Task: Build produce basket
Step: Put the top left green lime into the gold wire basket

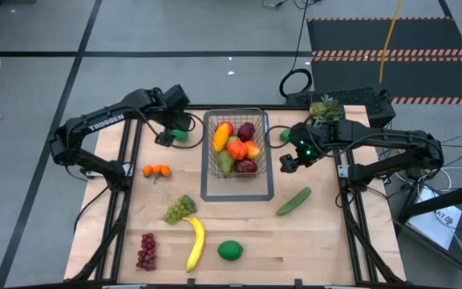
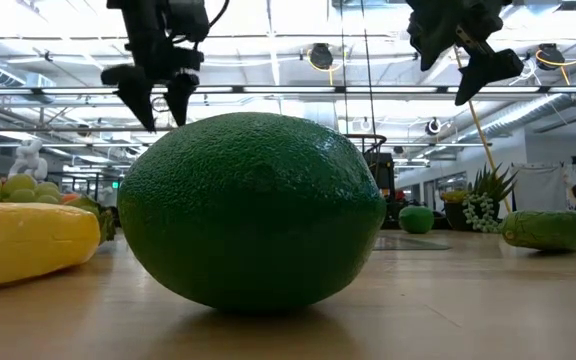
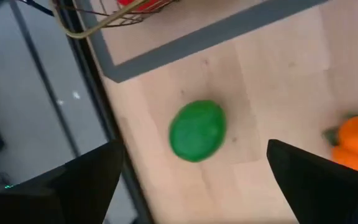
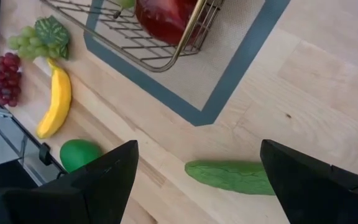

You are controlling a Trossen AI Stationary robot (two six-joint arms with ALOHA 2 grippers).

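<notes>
**Left gripper hangs open over a lime beside the basket**

The table [image 1: 327,241] carries the wire basket [image 1: 212,168] near its middle, standing inside a flat grey outline and already holding a mango, red apples and a pear. Loose produce lies in front of it: a banana [image 1: 195,243], green grapes [image 1: 180,209], red grapes [image 1: 147,250], a large lime [image 1: 229,250] and small oranges [image 1: 157,170] to the left.

The relation that matters is at the basket's far left corner. A small lime [image 1: 181,135] rests on the table just beside that corner, and the left gripper [image 1: 165,138] hovers right next to it, fingers spread wide and holding nothing. The left wrist view puts the lime [image 3: 197,130] between and ahead of the two fingers, with the basket's rim beyond it, so I judge a short drop would bracket it. It is roundish, so its axis hardly matters.

The right gripper [image 1: 289,163] waits open and empty just right of the basket. A cucumber [image 1: 293,201] lies nearer to it, slanting diagonally; the right wrist view shows the cucumber [image 4: 229,177] close ahead of the fingers.

The low view gives height that the high view cannot: both grippers hang well above the table. It hides the basket behind the large lime.
</notes>
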